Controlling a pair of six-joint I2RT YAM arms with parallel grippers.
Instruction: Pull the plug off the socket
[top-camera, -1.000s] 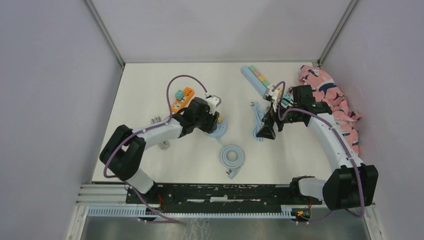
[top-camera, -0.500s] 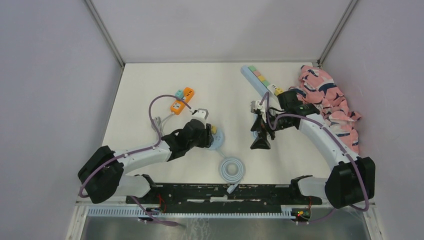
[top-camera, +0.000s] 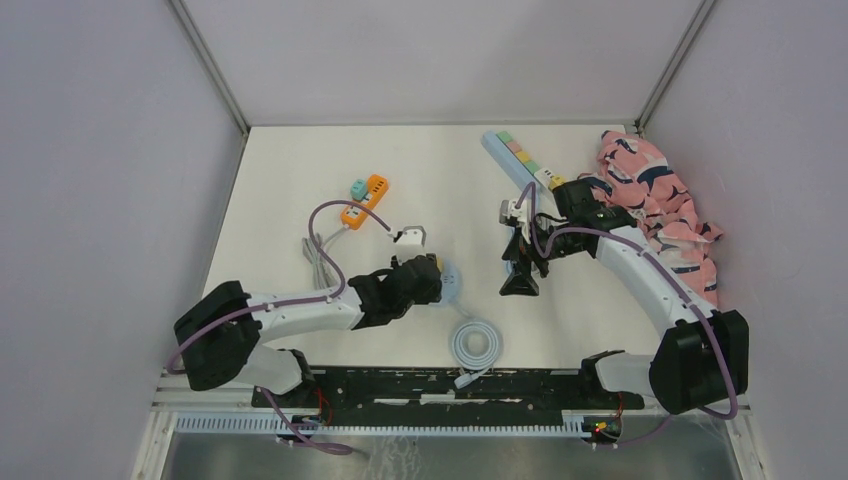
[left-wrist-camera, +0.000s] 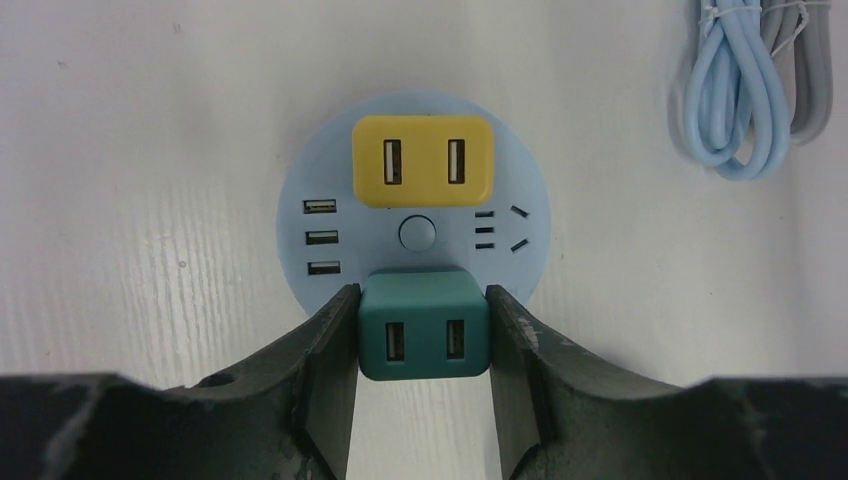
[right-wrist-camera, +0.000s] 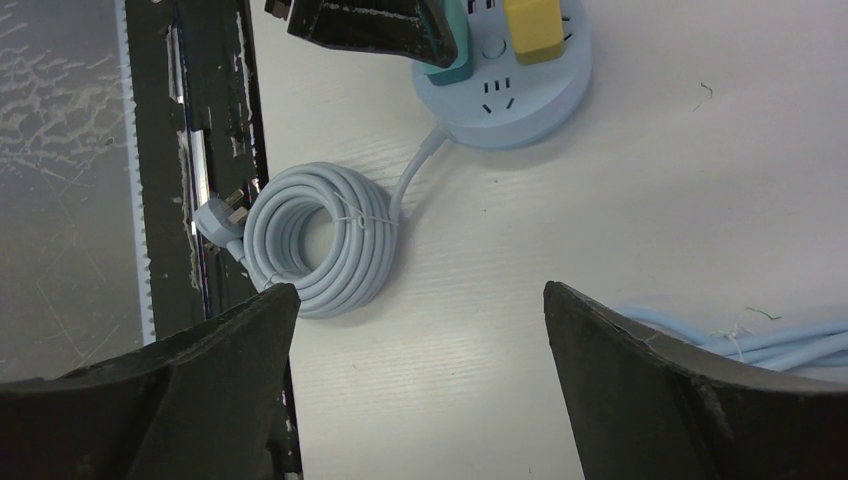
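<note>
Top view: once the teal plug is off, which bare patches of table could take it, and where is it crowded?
Bare: the far middle between the orange strip and the long pastel strip; the near-right stretch between the coiled cable and the right arm. Crowded: around the round socket and by the patterned cloth.

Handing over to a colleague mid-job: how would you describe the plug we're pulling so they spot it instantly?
On the white table, find the round pale-blue socket hub at the tip of the left arm. Two square plugs sit on it: ours is the teal plug at the rim, clamped between the jaws of the left gripper, not the yellow plug across the centre button.
</note>
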